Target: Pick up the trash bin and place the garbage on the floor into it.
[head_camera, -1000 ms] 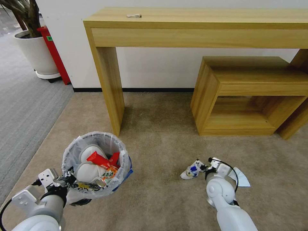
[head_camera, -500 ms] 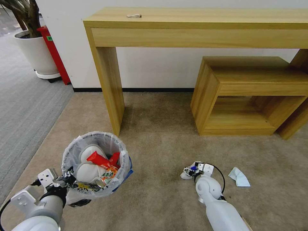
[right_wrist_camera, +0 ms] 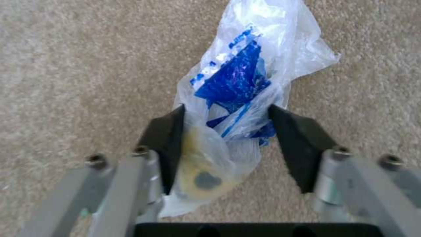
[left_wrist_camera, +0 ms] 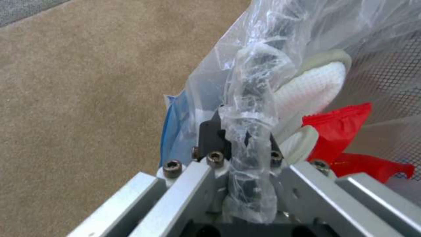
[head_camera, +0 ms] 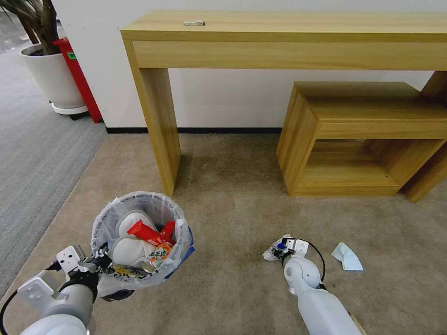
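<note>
The trash bin [head_camera: 139, 223] is a small round bin lined with a clear bag, with a blue bag edge at its side. It holds white slippers [head_camera: 128, 249] and red wrappers [head_camera: 149, 232]. My left gripper [head_camera: 100, 263] is shut on its near rim, and in the left wrist view this gripper [left_wrist_camera: 243, 131] pinches the bag-covered rim beside the bin's mesh wall [left_wrist_camera: 394, 75]. On the floor [head_camera: 233, 288], my right gripper [head_camera: 279, 248] is down on a crumpled blue-and-white plastic wrapper [head_camera: 270, 253]. Its fingers [right_wrist_camera: 164, 144] press both sides of the wrapper [right_wrist_camera: 236, 75]. A white scrap of garbage [head_camera: 347, 257] lies to the right.
A tall wooden table [head_camera: 279, 28] stands against the wall, its leg [head_camera: 160, 125] just beyond the bin. A low wooden shelf [head_camera: 358, 135] sits at the right. Grey ribbed carpet [head_camera: 37, 153], a plant pot [head_camera: 53, 77] and a red object [head_camera: 79, 79] lie at the left.
My right arm swung left, away from the white scrap, and came down over the blue-and-white wrapper. The left gripper and the bin have barely shifted.
</note>
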`<state>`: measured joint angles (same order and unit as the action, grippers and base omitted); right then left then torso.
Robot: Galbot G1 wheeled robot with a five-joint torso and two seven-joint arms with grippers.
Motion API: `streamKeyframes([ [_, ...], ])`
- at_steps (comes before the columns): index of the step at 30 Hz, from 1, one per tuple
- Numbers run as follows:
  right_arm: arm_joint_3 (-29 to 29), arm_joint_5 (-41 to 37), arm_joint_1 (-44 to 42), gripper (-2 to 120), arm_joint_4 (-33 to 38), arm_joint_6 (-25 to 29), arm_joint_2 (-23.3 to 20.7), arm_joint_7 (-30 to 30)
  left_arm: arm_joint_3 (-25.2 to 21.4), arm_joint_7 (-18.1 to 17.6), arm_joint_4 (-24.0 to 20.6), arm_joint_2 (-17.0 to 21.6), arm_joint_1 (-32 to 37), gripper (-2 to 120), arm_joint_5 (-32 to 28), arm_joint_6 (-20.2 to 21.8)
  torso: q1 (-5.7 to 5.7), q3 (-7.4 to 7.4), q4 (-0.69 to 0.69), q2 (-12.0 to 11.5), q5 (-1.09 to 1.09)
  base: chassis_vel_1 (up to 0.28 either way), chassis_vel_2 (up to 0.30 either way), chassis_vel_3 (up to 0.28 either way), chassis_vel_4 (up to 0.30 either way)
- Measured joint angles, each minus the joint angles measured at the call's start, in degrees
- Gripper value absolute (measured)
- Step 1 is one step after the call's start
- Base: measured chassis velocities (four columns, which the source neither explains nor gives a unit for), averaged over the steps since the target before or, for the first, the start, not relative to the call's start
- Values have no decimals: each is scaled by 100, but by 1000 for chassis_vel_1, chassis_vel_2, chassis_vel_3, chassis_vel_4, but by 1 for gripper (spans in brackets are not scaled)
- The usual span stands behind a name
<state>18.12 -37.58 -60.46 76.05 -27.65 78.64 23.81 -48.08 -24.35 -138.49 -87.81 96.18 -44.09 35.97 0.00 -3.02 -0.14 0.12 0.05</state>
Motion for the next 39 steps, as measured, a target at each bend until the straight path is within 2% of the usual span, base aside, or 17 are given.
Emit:
streamKeyframes([
  [2,0,52,37,35,-80,46,4,-58,9,1,11,-7,-4,1,10,0,0,0,0,0,0,0,0,0,0],
  [11,-37,139,-18,4,-7,205,-56,-166,48,1,34,-30,-24,1,52,0,0,0,0,0,0,0,0,0,0],
  [17,-111,30,-241,0,569,320,-185,-177,84,2,66,-57,-25,1,94,-2,0,0,0,0,0,0,0,0,0],
  [21,-175,-17,-449,0,1068,713,-314,-401,119,2,84,-74,-16,1,134,-3,0,0,0,0,0,0,0,0,0],
  [23,-201,-39,-611,0,1502,1221,-416,-919,152,2,111,-82,-9,1,167,-5,0,0,-1,0,1,0,0,0,0],
  [24,-227,-92,-702,0,1827,1686,-493,-1463,195,2,136,-95,-5,1,204,-7,0,0,-1,0,-1,0,0,0,0],
  [25,-227,-92,-702,0,1827,1686,-493,-1463,195,2,136,-95,-5,1,204,-7,0,0,-1,0,-1,0,0,0,0],
  [26,-271,-211,-734,0,2065,2228,-545,-2073,262,2,161,-123,-1,1,239,-8,0,0,-1,0,0,0,0,0,0],
  [27,-289,-250,-734,0,2123,2403,-558,-2257,285,2,168,-132,1,1,247,-9,0,0,0,0,0,0,0,0,0],
  [28,-365,-426,-676,0,2346,3059,-604,-3139,401,3,199,-177,12,1,300,-9,0,0,0,0,0,0,0,0,0],
  [29,-365,-426,-676,0,2346,3059,-604,-3139,401,3,199,-177,12,1,300,-9,0,0,0,0,0,0,0,0,0],
  [31,-447,-561,-557,0,2494,3473,-645,-3857,499,4,227,-211,22,1,372,-13,0,1,0,0,-1,0,0,0,0],
  [32,-527,-667,-445,0,2554,3700,-678,-4492,589,5,245,-237,35,1,420,-23,0,0,1,0,0,0,0,0,0],
  [33,-527,-667,-445,0,2554,3700,-678,-4492,589,5,245,-237,35,1,420,-23,0,0,1,0,0,0,0,0,0],
  [36,-683,-795,-254,0,2538,3887,-754,-6053,821,52,253,-277,67,1,550,-84,0,1,0,0,-1,0,0,0,0],
  [37,-683,-795,-254,0,2538,3887,-754,-6053,821,52,253,-277,67,1,550,-84,0,1,0,0,-1,0,0,0,0],
  [39,-797,-736,-193,0,2391,4015,-757,-6691,960,65,253,-298,87,1,629,-127,0,0,0,0,1,0,0,0,0],
])
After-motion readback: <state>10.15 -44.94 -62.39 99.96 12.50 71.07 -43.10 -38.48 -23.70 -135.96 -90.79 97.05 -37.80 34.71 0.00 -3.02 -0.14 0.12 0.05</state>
